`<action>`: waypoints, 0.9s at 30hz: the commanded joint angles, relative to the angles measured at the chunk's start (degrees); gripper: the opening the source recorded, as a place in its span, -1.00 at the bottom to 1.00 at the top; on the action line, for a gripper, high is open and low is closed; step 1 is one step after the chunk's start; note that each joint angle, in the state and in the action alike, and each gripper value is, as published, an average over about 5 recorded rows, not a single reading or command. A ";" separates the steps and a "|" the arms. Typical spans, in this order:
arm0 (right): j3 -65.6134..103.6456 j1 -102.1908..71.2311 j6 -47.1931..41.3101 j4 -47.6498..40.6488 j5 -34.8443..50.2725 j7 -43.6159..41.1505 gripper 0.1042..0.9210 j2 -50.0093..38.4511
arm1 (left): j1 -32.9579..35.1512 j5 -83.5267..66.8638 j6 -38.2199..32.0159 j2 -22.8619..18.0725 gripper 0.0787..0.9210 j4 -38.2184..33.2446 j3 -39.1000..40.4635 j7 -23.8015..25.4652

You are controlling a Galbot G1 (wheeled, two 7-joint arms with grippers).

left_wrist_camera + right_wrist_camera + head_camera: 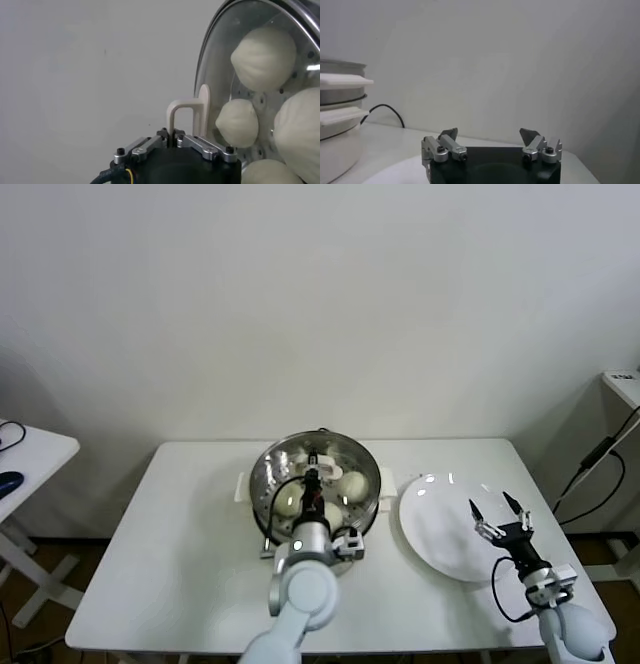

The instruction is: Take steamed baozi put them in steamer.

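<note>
White table (190, 524), steamer (262, 474) mid-table.

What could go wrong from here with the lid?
1. The left gripper pinches only the glass lid's thin white handle; the lid could swing or slip onto the baozi.
2. Lowered off-centre, it may catch the steamer rim.
3. The right gripper hovers open over the plate, away from the steamer.

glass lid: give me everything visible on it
The glass lid is round, clear, metal-rimmed, with a cream-white loop handle. The left claw is shut on that handle, holding the lid over the steamer. Four baozi show through the glass. Whether the rim is seated can't be told.
</note>
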 commanded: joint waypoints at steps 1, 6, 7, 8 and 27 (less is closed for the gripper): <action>0.07 0.10 0.07 -0.09 -0.05 -0.13 0.76 -0.01 | 0.03 -0.47 -0.40 0.21 -0.84 -0.51 -0.07 0.27; 0.13 0.13 0.10 -0.14 -0.07 -0.34 0.76 0.00 | 0.23 -0.84 -1.02 0.64 -0.76 -1.15 -0.08 0.47; 0.13 0.13 0.09 -0.16 -0.08 -0.39 0.76 0.00 | 0.26 -0.93 -1.07 0.73 -0.70 -1.34 -0.07 0.46; 0.13 0.12 0.10 -0.19 -0.10 -0.45 0.76 0.00 | 0.29 -1.02 -1.12 0.80 -0.64 -1.59 -0.07 0.47; 0.03 0.75 0.36 -1.21 -0.88 -1.15 0.76 0.35 | 2.83 -3.57 -2.33 3.49 0.64 -9.77 -0.05 1.75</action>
